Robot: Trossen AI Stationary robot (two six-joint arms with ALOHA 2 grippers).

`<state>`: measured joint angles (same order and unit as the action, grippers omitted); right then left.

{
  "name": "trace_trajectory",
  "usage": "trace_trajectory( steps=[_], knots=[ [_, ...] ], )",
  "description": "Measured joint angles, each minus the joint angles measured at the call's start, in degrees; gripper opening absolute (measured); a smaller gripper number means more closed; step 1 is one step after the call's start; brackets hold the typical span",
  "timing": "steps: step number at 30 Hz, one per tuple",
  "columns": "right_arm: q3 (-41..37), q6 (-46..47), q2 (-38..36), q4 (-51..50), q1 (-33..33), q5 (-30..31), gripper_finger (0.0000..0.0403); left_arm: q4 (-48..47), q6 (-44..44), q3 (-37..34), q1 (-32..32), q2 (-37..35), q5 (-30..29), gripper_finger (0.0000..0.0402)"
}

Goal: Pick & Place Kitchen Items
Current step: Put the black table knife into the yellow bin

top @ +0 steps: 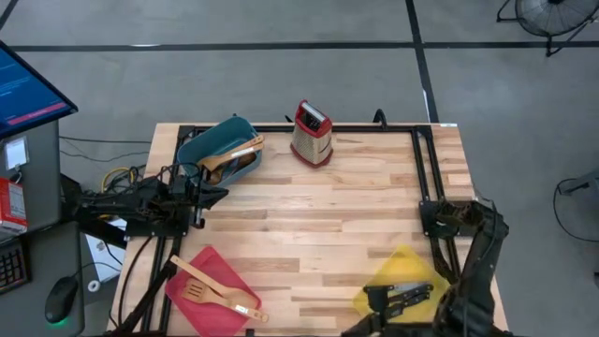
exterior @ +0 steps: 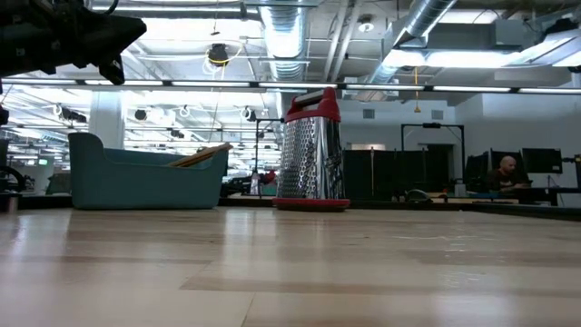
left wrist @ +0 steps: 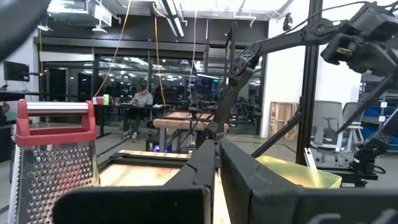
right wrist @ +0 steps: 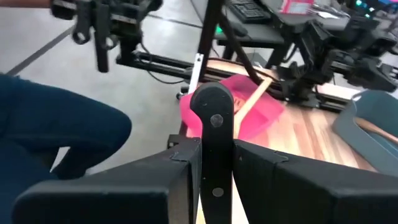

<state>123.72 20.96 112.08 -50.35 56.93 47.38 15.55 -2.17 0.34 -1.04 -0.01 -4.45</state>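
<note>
My right gripper (top: 374,300) is at the table's near right corner, over the near-left edge of the yellow bin (top: 402,267), pointing toward the table's left, and is shut on a black-handled knife (right wrist: 214,143). Dark-handled knives (top: 414,294) lie in the yellow bin. Wooden utensils (top: 234,154) lean in the teal bin (top: 201,150) at the far left. A wooden slotted spatula and a spoon (top: 217,291) lie across the red bin (top: 201,271) at the near left. My left gripper (top: 223,194) is shut and empty, raised beside the teal bin. My right gripper pinches the knife's black riveted handle (right wrist: 215,163) between its two fingers (right wrist: 174,168). The handle's riveted face is toward the wrist camera, and its rounded butt end (right wrist: 211,99) sticks out past the fingers. The blade is hidden behind the gripper.
The red-topped steel box grater (top: 312,134) stands upright at the table's far middle; it also shows in the low view (exterior: 313,150) and the left wrist view (left wrist: 53,162). A black frame rail (top: 421,168) runs along the table's right and far sides. The bare wood (top: 318,225) lies between the bins.
</note>
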Motion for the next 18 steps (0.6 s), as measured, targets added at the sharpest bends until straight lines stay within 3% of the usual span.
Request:
trace_trajectory(
  steps=[4,8,12,18],
  knots=[
    [0.2,1.4,-0.3,-1.7,1.4,0.6,0.0072,0.0,0.0,0.0,0.0,0.0,0.0,0.0008],
    [0.2,12.1,-0.2,-12.4,1.6,0.1,0.0072,0.0,0.0,0.0,0.0,0.0,0.0,0.0008],
    [-2.2,26.4,-0.4,-23.3,0.7,-4.6,0.0072,0.0,0.0,0.0,0.0,0.0,0.0,0.0008],
    [-8.3,36.8,-0.3,-29.4,-0.3,-12.1,0.0072,0.0,0.0,0.0,0.0,0.0,0.0,0.0008]
  ],
)
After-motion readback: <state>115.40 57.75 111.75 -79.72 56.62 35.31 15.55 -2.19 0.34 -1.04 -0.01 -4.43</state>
